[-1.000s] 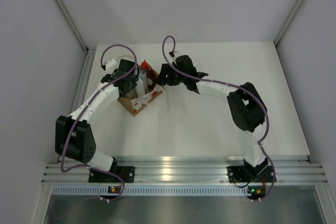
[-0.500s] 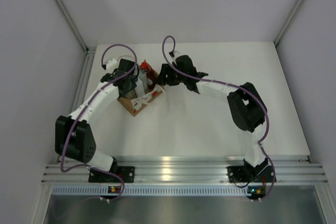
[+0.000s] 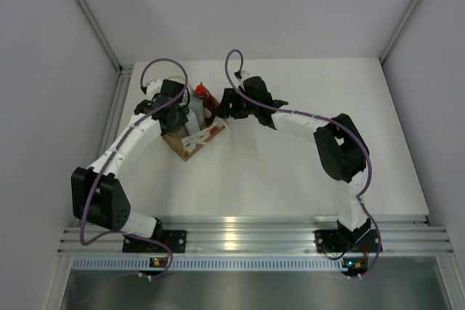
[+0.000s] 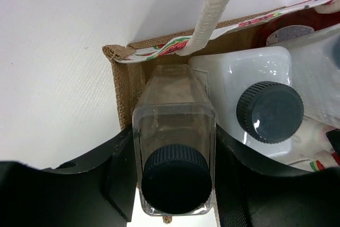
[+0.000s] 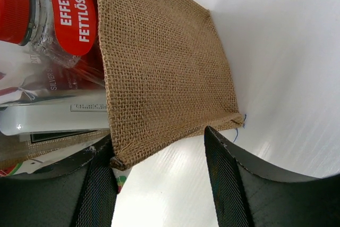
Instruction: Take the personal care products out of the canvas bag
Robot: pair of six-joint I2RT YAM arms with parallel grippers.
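— Left tool (image 4: pixel 173 184)?
— Clamped on the clear bottle (image 4: pixel 173 131), one finger on each flat side. It stands in a corner of the canvas bag (image 4: pixel 123 89), with the white bottle (image 4: pixel 234 73) touching it.
— Right tool (image 5: pixel 159 184)?
— Its fingers are apart, straddling the bag's burlap side; I cannot tell whether they press it. Beyond, the red bottle (image 5: pixel 69 19) and silvery pouch (image 5: pixel 42 86) lie inside the bag, which sits on the white surface (image 5: pixel 276 51).

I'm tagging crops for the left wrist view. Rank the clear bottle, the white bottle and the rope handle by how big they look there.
Largest: the clear bottle and the white bottle, about alike; the clear one sits nearer the camera, so I won't rank them.
Smallest: the rope handle.
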